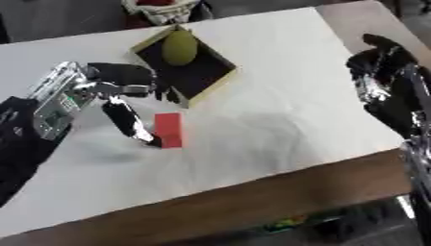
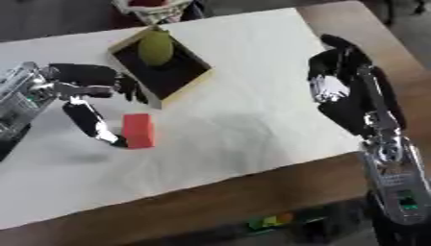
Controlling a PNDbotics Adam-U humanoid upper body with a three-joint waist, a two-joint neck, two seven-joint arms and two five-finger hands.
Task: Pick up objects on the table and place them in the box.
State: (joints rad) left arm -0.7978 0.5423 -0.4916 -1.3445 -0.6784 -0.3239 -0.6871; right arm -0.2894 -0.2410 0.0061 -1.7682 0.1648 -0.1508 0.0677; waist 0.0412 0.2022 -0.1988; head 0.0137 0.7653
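Progress looks partial: a green fruit [image 1: 179,46] already lies in the box [image 1: 221,79], while the red block [image 1: 168,129] sits on the table [image 1: 278,120] beside the left hand [image 1: 118,91], whose thumb touches it, fingers spread. Right hand [image 2: 341,91] idles open.

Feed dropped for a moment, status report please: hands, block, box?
Left hand open, thumb touching small red rectangular block on white tablecloth. Right hand idle, open. Yellow-green pear-like fruit already in black box. Path unobstructed.
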